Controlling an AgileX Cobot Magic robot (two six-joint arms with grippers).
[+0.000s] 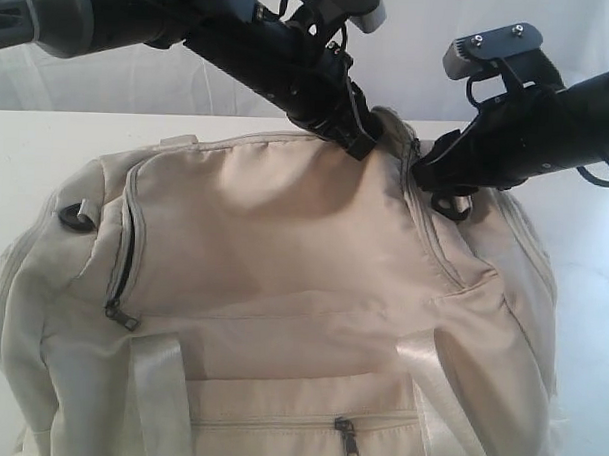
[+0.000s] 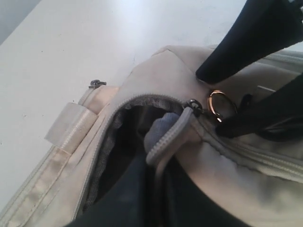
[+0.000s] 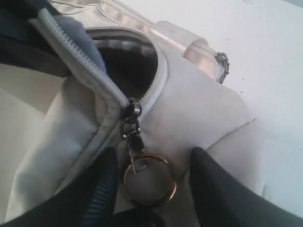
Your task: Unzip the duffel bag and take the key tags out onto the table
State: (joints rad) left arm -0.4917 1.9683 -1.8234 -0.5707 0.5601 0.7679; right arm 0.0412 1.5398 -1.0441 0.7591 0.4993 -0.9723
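Squarely inside right gripper (image 3: 151, 158) lies duffel bag's (image 3: 199, 109) ring (image 3: 173, 187).

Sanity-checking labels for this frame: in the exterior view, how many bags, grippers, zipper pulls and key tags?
Bags: 1, the duffel bag
Grippers: 2, left gripper and right gripper
Zipper pulls: 3, two on pockets and a ringed one at the right gripper
Key tags: 0 in view
Total: 6
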